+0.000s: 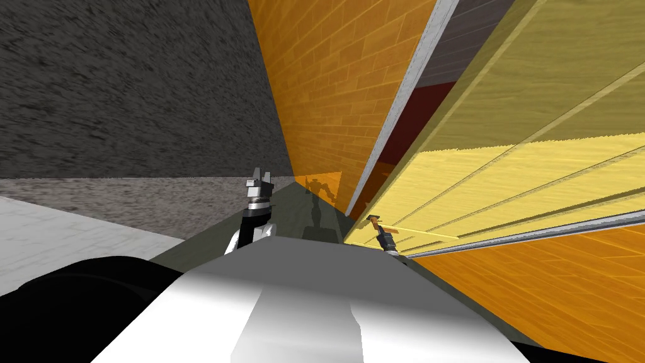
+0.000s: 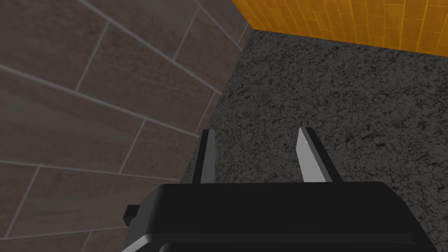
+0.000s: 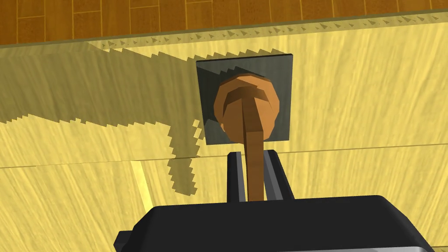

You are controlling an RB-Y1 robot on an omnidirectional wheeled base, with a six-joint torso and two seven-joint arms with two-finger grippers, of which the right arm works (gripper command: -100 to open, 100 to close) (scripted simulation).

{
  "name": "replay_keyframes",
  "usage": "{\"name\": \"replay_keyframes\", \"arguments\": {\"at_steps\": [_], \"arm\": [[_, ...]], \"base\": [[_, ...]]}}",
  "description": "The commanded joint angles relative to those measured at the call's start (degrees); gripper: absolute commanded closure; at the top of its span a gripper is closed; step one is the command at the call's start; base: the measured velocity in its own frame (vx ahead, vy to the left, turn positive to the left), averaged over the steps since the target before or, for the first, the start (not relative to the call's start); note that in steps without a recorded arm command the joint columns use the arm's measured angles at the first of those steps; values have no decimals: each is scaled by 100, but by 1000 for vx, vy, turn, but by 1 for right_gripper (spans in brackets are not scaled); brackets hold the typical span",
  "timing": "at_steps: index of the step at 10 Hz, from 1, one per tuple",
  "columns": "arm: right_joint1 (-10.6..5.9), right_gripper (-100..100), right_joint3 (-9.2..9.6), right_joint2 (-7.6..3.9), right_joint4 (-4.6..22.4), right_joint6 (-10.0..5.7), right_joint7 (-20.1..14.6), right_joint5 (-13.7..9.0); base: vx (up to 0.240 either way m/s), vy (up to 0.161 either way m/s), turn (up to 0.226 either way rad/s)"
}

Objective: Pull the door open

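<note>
Door: yellow, streaked wood grain, flat panels parted by thin grooves; directly ahead of the right gripper.
Handle: brown, straight square-edged lever on a round faceted rosette, on a dark grey square plate.
The right gripper's 2 fingers are pinched against the lever's sides; the lever runs from between them to the rosette.
A jagged shadow lies on the door beside the plate.
Right wrist view gives the grip and plate. Head view gives the door's long grooved face slanting away, a light grey strip along its edge, and orange planking beyond.
Left gripper: upright, well apart from the door, 2 fingers spread, nothing between.
</note>
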Motion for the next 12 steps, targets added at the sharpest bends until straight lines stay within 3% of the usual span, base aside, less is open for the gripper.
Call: {"name": "replay_keyframes", "arguments": {"at_steps": [1, 3, 4, 5, 12], "arm": [[90, 100, 79, -101, 39, -170, -83, -25], [178, 100, 172, -178, 74, -341, -154, -44], [178, 100, 154, -152, -14, -254, -112, -36], [242, 100, 235, -183, 52, -391, -148, -58], [414, 100, 477, -314, 250, -865, -260, -158]], "base": [[-177, -67, 155], [-220, -49, 153], [-86, -8, 14], [-130, -78, 217], [-190, -66, 156]]}}
